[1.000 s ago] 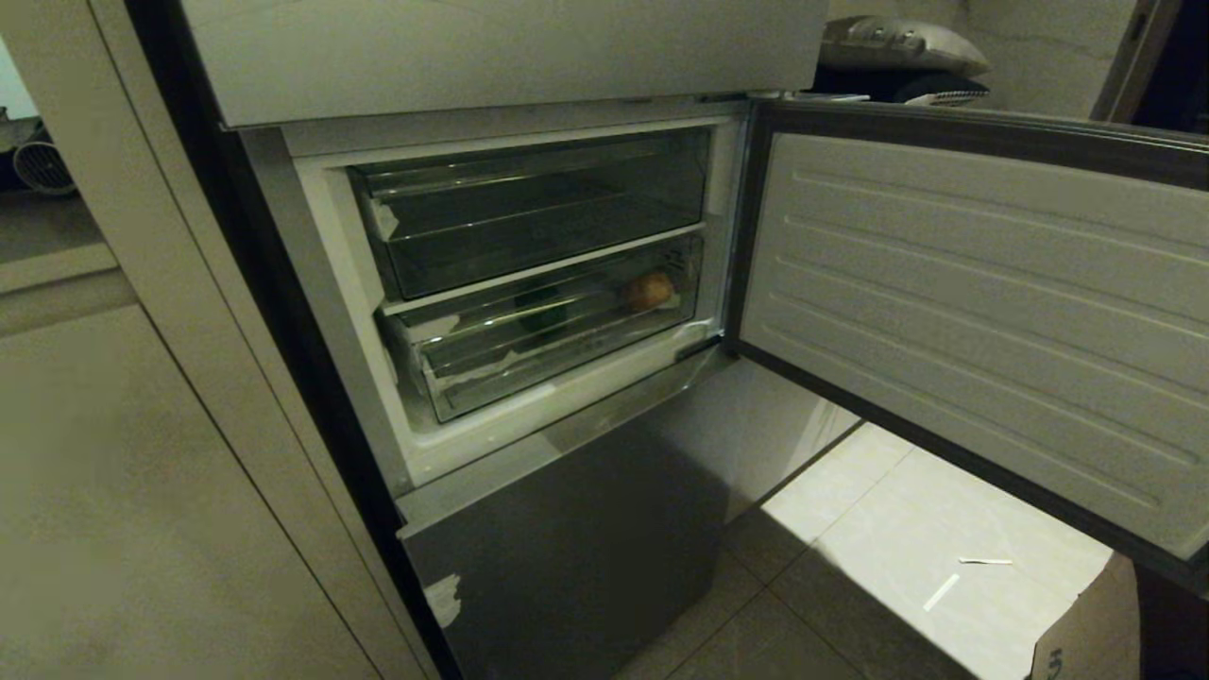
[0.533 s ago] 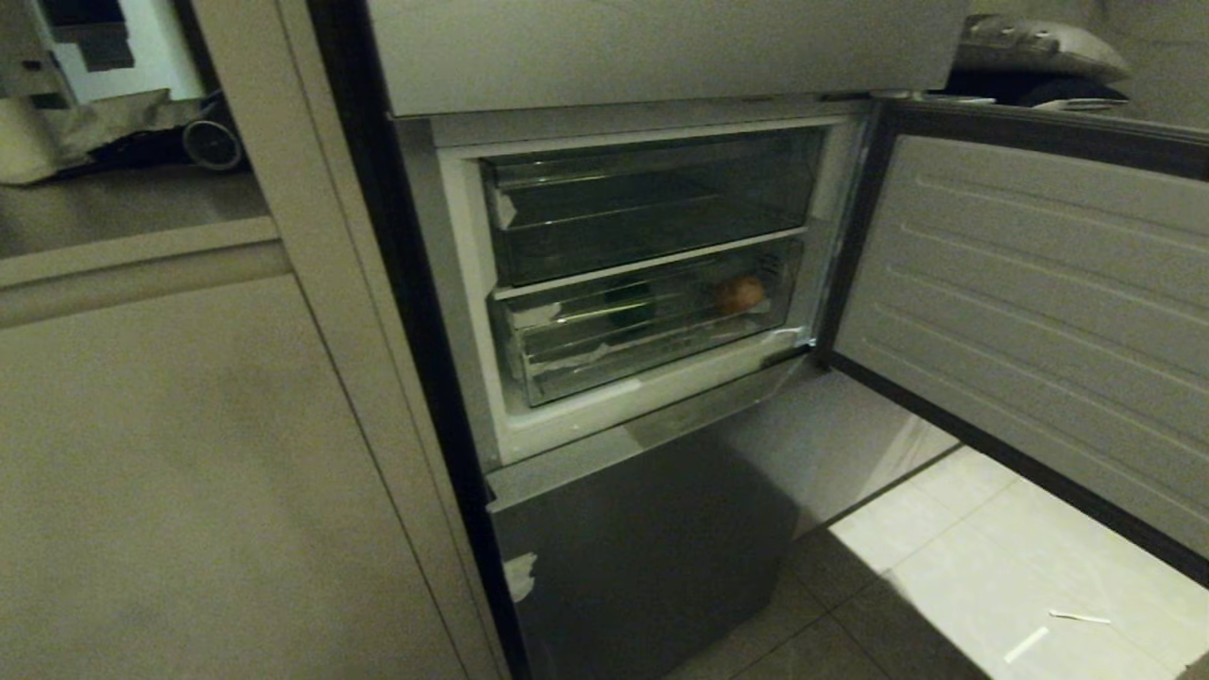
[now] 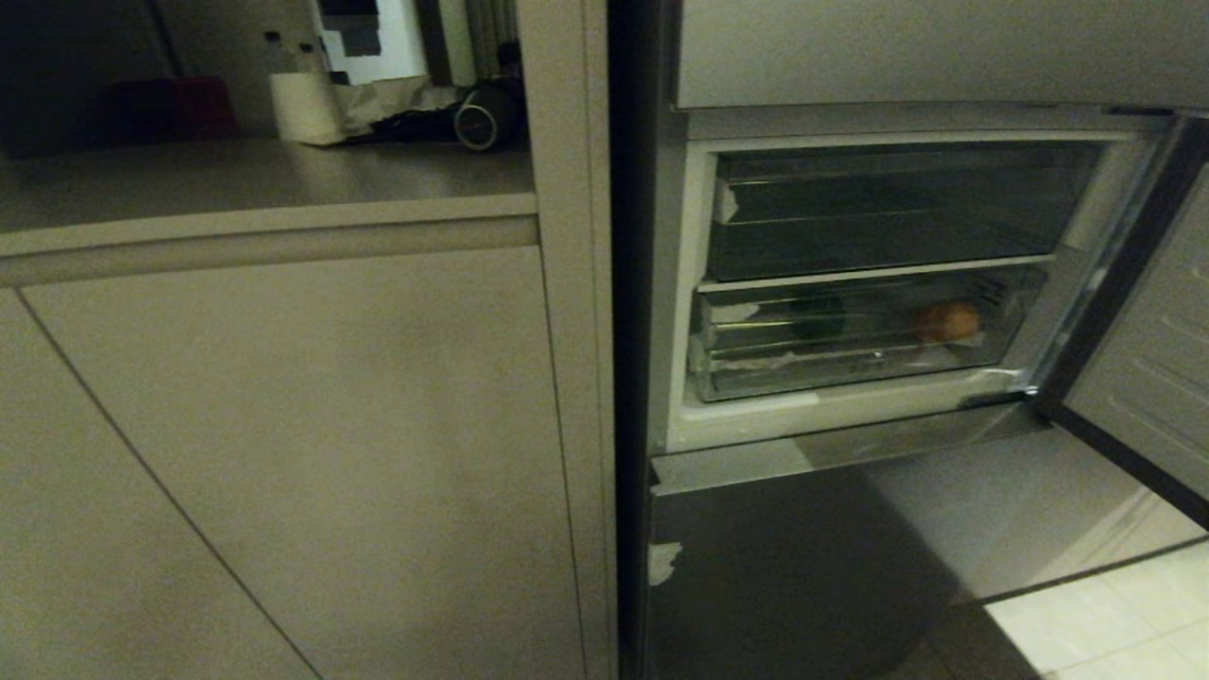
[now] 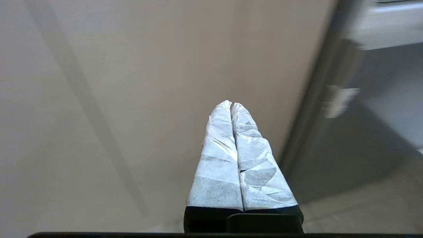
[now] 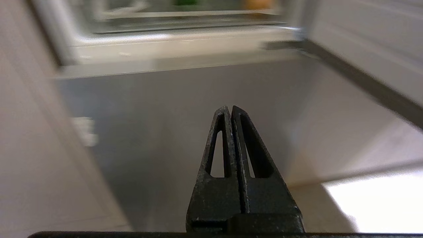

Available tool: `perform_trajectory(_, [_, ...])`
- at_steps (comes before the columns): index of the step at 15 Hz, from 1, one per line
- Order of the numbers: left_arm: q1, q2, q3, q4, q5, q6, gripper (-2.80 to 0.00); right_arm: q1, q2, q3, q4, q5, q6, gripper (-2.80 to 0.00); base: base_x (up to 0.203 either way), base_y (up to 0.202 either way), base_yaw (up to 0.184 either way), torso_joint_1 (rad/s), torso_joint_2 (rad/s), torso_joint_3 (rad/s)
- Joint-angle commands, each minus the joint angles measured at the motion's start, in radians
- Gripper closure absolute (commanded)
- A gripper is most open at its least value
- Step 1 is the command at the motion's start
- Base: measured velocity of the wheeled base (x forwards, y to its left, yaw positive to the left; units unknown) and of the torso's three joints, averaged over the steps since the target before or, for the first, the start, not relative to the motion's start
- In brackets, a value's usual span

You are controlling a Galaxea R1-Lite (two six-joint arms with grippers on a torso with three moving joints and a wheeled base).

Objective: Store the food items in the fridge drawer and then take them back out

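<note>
From the head view, neither claw is in sight. The fridge (image 3: pixel 850 529) stands at the right with its middle compartment door (image 3: pixel 1148 378) swung open to the right. Inside, an upper clear tray (image 3: pixel 888 212) sits above the fridge drawer (image 3: pixel 850 364), which is pushed in. An orange-brown food item (image 3: pixel 947 322) lies in the right part of that drawer, behind its clear front wall, and a dark green item (image 3: pixel 817 316) lies further left in the same drawer. To the left of the fridge are a beige cabinet (image 3: pixel 283 444) and a countertop (image 3: pixel 236 179) with clutter at its back.

In the left wrist view, the left gripper (image 4: pixel 231 105) has its two white-wrapped fingers (image 4: pixel 218 155) pressed together, clenched on nothing. Ahead of the fingertips is the plain beige cabinet panel (image 4: pixel 132 66); off to one side of the claw runs the dark edge of the fridge, blurred. No food item or drawer shows here.

In the right wrist view, the right gripper (image 5: pixel 230 109) has its black fingers (image 5: pixel 254 185) closed tip to tip, empty. Directly beyond the tips is the grey steel lower fridge front (image 5: pixel 165 115). Well beyond and above the claw, blurred, the fridge drawer (image 5: pixel 185 15) shows with an orange smudge of the food item (image 5: pixel 257 4) and a green one (image 5: pixel 185 2) at the frame edge. The open door (image 5: pixel 363 43) hangs to the side of the claw, over the pale floor (image 5: pixel 380 198).
</note>
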Motion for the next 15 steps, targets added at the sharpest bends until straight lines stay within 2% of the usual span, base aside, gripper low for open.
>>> perform_trajectory(1, [0.0,0.0,0.0,0.0,0.0,0.0,0.0,0.0,0.001,0.031,-0.002,0.0,0.0,0.0,0.003,-0.007,0.18,0.002,0.0,0.002])
perform_trajectory(5, [0.0,0.0,0.0,0.0,0.0,0.0,0.0,0.0,0.001,0.031,-0.002,0.001,0.0,0.0,0.004,-0.005,0.13,0.001,0.0,0.001])
perform_trajectory(10, [0.0,0.0,0.0,0.0,0.0,0.0,0.0,0.0,0.016,0.006,0.003,0.015,-0.024,0.0,0.0,0.0,0.0,0.0,0.0,0.0])
perform_trajectory(12, [0.0,0.001,0.0,0.0,0.0,0.0,0.0,0.001,0.133,-0.085,0.006,0.061,0.011,0.0,0.0,0.0,0.0,0.0,0.0,0.0])
perform_trajectory(15, [0.0,0.0,0.0,0.0,0.0,0.0,0.0,0.005,0.461,-0.255,-0.005,0.108,0.083,0.0,0.0,0.0,0.0,0.0,0.0,0.0])
